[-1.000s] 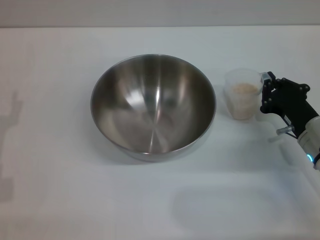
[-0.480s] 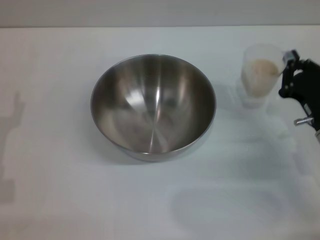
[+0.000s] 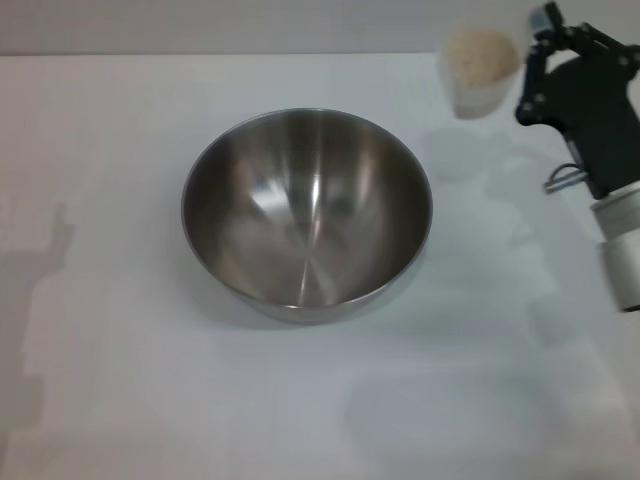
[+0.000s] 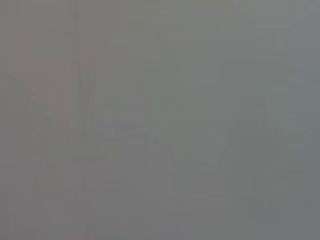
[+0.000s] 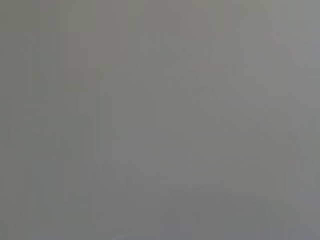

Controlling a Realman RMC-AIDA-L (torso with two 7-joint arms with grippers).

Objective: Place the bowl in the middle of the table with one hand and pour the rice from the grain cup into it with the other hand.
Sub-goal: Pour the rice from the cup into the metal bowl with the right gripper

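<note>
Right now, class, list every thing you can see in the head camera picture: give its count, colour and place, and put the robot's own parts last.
bowl: one, shiny steel, middle of the table, no rice in it.
grain cup: one, clear plastic, lifted off the table, beyond and to the right of the bowl.
rice: one pale beige heap, inside the grain cup.
table: one, white, fills the view.
right gripper: one, black, far right, holding the grain cup at its side.
left gripper: not in view.
</note>
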